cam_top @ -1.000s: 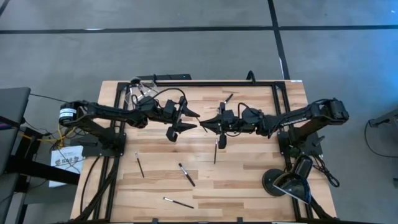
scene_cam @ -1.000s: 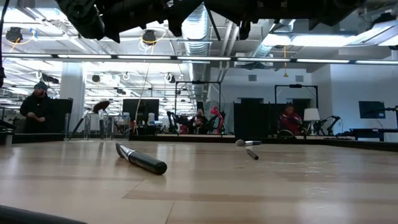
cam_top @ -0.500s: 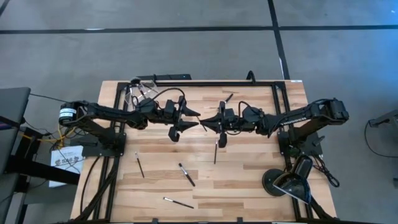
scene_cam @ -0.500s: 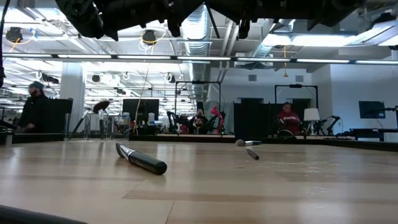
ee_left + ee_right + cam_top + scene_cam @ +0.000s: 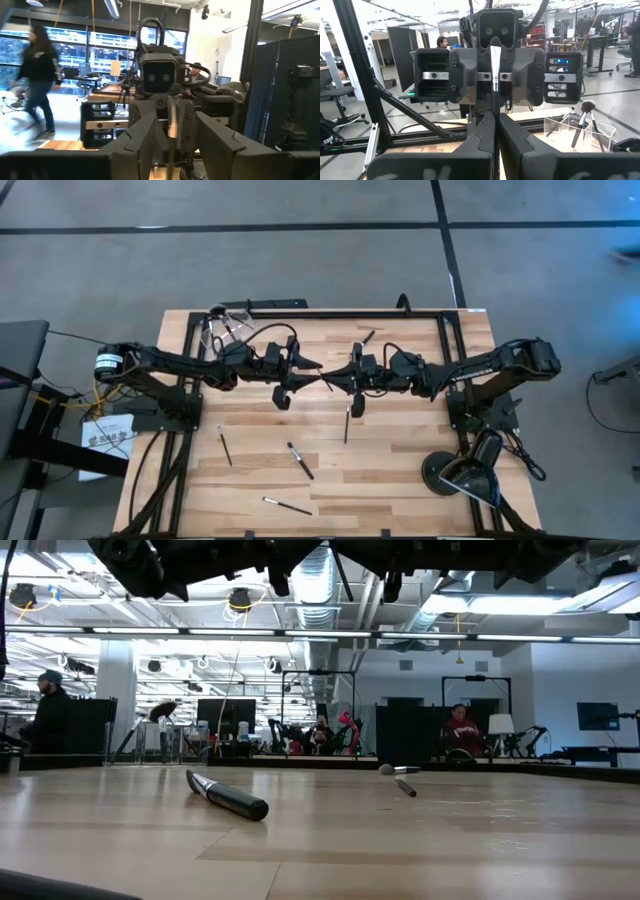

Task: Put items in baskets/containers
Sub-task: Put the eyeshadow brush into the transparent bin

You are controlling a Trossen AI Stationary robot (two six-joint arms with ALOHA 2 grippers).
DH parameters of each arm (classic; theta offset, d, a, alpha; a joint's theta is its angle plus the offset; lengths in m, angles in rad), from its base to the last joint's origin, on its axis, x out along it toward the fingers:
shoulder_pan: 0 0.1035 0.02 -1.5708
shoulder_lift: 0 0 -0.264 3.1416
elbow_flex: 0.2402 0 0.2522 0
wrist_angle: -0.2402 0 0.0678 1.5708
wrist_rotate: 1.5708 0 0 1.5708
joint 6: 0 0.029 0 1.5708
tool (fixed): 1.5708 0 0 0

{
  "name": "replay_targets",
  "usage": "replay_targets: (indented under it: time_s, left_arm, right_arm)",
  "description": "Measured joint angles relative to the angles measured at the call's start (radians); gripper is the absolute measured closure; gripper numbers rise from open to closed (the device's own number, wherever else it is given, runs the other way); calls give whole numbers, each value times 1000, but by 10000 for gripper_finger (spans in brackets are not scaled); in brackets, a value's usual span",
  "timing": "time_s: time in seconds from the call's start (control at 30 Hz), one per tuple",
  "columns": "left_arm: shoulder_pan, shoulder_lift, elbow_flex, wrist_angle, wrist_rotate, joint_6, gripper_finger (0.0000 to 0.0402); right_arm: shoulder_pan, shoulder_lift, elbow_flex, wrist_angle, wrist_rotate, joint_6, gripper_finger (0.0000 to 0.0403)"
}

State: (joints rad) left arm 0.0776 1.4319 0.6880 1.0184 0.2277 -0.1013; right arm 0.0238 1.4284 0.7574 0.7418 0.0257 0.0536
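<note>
My right gripper (image 5: pixel 338 380) is shut on a slim makeup brush (image 5: pixel 494 70) above the table's middle. My left gripper (image 5: pixel 300 377) faces it, open, with one finger on either side of that brush's silvery ferrule (image 5: pixel 171 119), apart from it. The clear plastic cup (image 5: pixel 222 328) stands at the far left with brushes in it and also shows in the right wrist view (image 5: pixel 577 127). Several more brushes lie flat on the table, among them one (image 5: pixel 300 461) near the front, one (image 5: pixel 225 446) to its left and one (image 5: pixel 347 423) below my right gripper. My right gripper pinches the brush between its two shut fingers (image 5: pixel 485 131), which come level from the table's right side and lie across the handle. The ferrule part (image 5: pixel 494 82) stands out beyond the fingertips. The brush is lifted clear of the table.
A round black lamp base (image 5: pixel 448 474) sits at the near right corner. A brush (image 5: pixel 287 505) lies near the front edge and another (image 5: pixel 366 337) near the far rail. The low view shows a thick dark brush (image 5: pixel 228 796) lying on the wood. People move in the room behind.
</note>
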Motion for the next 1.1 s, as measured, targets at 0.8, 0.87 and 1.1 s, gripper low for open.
replay_targets:
  time_s: [0.8,0.87,1.1]
  left_arm:
    - [32,-1,2,-57,-12,52,387]
    - [54,-1,2,-77,-14,48,384]
    - [146,-4,1,-189,-26,53,387]
  right_arm:
    - [-1,0,0,-6,26,2,356]
    - [-2,-1,0,-21,63,1,340]
    - [-19,-2,0,-139,225,-1,293]
